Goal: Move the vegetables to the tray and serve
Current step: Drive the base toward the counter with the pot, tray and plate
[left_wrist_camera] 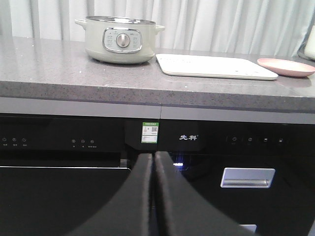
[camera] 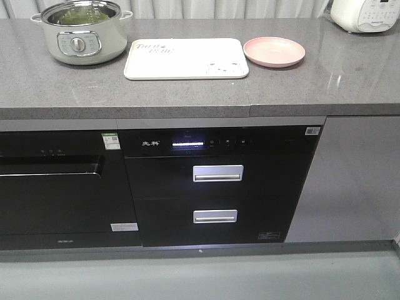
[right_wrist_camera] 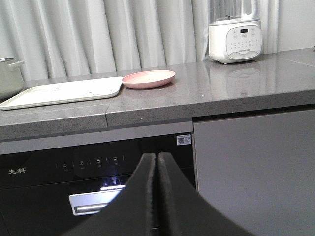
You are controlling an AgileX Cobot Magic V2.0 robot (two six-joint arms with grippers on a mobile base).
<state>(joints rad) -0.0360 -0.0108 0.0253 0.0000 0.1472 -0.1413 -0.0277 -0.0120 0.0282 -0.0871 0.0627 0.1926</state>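
1. The vegetables [camera: 78, 17] show only as green, leafy matter inside the pale green electric pot [camera: 81, 40]. The pot stands at the back left of the grey stone surface [camera: 187, 94]. I cannot tell the leaf's outline from here.
2. The tray [camera: 187, 69] lies flat on the surface just to the right of the pot, with nothing on it. Its grey lettering is at the far left corner and the bear drawing at the near right corner.
3. A round pink plate [camera: 274, 51] sits just beside the tray's right edge, also bare. I cannot tell whether the two touch.
4. A white countertop appliance [camera: 365, 14] stands at the far right, well apart from the plate.
5. The left hand [left_wrist_camera: 153, 156] is in front of the front edge of the surface, higher than its top. Its two fingers are pressed together with nothing between them.
6. The right hand [right_wrist_camera: 157, 156] is likewise in front of the surface, higher than its top, fingers closed against each other and holding nothing.
7. Under the surface, a black built-in unit has a lit display [camera: 187, 144] and two drawers, each with a silver handle [camera: 217, 173].
8. A pale curtain [right_wrist_camera: 98, 34] hangs behind the surface.
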